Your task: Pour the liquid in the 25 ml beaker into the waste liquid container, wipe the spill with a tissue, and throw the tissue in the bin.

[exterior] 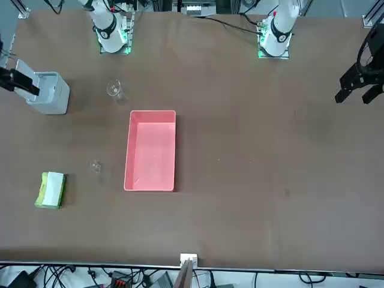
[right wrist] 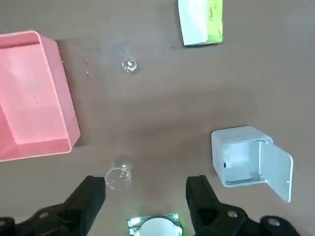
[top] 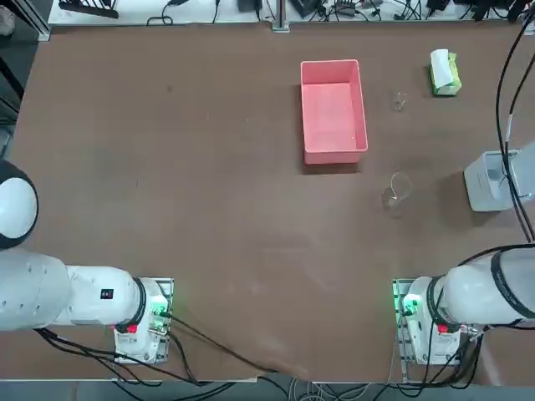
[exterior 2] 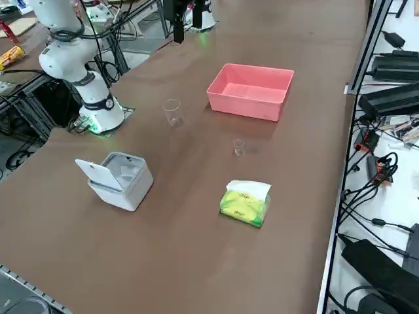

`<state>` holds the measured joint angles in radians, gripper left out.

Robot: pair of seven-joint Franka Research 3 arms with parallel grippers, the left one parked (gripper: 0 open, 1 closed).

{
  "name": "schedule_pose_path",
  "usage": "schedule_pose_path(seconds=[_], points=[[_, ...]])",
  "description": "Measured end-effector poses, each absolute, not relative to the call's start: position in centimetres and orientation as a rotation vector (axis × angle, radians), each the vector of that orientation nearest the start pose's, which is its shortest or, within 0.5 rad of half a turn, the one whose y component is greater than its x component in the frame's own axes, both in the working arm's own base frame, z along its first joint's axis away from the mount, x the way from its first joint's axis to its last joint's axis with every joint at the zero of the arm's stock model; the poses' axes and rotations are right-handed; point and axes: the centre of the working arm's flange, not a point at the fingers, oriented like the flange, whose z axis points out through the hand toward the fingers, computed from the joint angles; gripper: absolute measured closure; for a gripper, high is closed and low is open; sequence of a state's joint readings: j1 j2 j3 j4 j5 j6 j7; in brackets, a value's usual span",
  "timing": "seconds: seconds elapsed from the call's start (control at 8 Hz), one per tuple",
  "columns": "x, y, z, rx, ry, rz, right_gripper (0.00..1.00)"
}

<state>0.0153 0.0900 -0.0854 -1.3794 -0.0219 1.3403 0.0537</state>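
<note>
The 25 ml beaker (top: 399,102) (exterior 2: 239,148) is a tiny clear glass that stands upright between the pink tray and the green tissue pack. The waste liquid container (top: 333,155) is a shallow pink tray at the far middle of the table. A white tissue sticks out of the green pack (top: 445,73) (exterior 2: 245,201) at the far right. The bin (top: 485,180) (exterior 2: 121,180) is a pale grey box with its lid up, at the right edge. My right gripper (right wrist: 146,196) hangs high above the table near the bin, open and holding nothing.
A larger clear glass beaker (top: 396,194) (right wrist: 118,178) stands upright nearer my base, between the tray and the bin. Black cables (top: 508,125) run down over the right edge of the table. Brown tabletop spreads wide to the left of the tray.
</note>
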Motion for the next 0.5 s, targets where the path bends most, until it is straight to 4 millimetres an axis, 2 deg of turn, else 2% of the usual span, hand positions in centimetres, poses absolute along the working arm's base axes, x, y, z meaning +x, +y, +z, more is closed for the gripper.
schedule_pose_path(seconds=[0.12,0.5], points=[[55.4,-3.6,64.8,-3.157,0.195,0.192,0.00],[55.8,-4.3,63.0,-3.153,0.211,0.214,0.00]])
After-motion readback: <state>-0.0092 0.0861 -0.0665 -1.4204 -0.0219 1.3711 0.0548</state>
